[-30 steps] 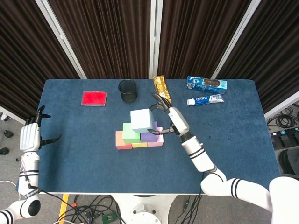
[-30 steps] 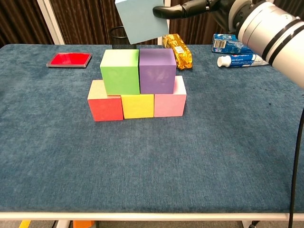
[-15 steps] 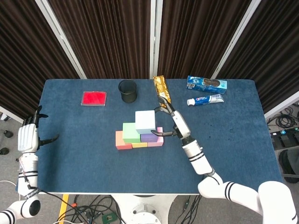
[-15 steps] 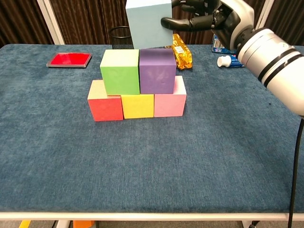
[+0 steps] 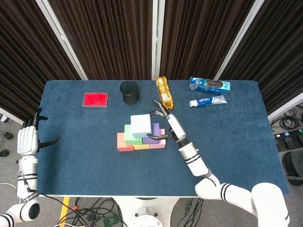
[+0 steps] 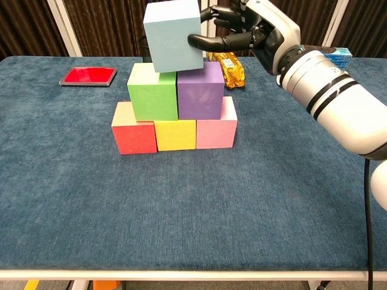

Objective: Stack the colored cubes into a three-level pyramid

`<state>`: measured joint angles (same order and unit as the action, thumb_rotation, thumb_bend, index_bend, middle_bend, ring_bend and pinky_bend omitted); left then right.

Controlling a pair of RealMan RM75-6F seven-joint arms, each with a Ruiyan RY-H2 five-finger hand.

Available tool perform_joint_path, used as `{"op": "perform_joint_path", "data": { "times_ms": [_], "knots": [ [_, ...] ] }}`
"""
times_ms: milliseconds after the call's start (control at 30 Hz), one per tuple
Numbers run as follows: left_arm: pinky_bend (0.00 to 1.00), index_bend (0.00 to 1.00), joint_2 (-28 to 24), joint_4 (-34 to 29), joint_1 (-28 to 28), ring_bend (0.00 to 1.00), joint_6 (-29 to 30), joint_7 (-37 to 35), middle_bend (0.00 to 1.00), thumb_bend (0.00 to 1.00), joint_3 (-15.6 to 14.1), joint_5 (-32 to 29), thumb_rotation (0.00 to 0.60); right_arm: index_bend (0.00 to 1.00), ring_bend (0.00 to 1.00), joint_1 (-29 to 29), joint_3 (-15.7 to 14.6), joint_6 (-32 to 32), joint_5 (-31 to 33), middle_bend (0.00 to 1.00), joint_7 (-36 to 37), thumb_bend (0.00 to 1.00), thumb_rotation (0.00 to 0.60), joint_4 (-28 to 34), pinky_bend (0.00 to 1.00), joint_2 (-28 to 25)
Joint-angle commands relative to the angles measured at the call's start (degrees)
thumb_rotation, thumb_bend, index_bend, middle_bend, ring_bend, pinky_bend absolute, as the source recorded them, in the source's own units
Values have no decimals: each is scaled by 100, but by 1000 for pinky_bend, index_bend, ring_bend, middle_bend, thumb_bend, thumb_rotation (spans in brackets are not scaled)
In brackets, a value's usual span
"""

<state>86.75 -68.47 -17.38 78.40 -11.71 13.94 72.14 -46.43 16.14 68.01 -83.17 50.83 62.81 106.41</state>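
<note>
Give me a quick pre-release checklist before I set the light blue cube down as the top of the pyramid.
1. Grip: right hand holds the light blue cube: ok.
2. Bottom level: red cube, yellow cube and pink cube in a close row: ok.
3. Middle level: green cube and purple cube side by side: ok.
4. Cube level: it is tilted: not ok.
5. Centred over the green-purple seam: roughly: ok.
6. Resting on the middle level: cannot tell.
</note>
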Motion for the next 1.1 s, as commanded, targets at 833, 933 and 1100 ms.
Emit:
{"op": "perform_joint_path", "data": {
  "times_ms": [833,933,1100],
  "knots": [
    [149,39,-15,43,43,174,-57,-88,290,61,41,21,600,0,0,-172,12,-110,-156,65,299,0,600,-177,0,-26],
    [149,39,-76,-95,48,175,-75,-154,290,61,80,-1,600,0,0,-190,57,-79,-211,57,149,0,600,99,0,-266],
    [149,39,-285,-503,93,175,-122,-244,287,61,148,-78,600,0,0,-159,228,-197,-174,68,-796,0,600,1318,0,-1212]
  ]
}}
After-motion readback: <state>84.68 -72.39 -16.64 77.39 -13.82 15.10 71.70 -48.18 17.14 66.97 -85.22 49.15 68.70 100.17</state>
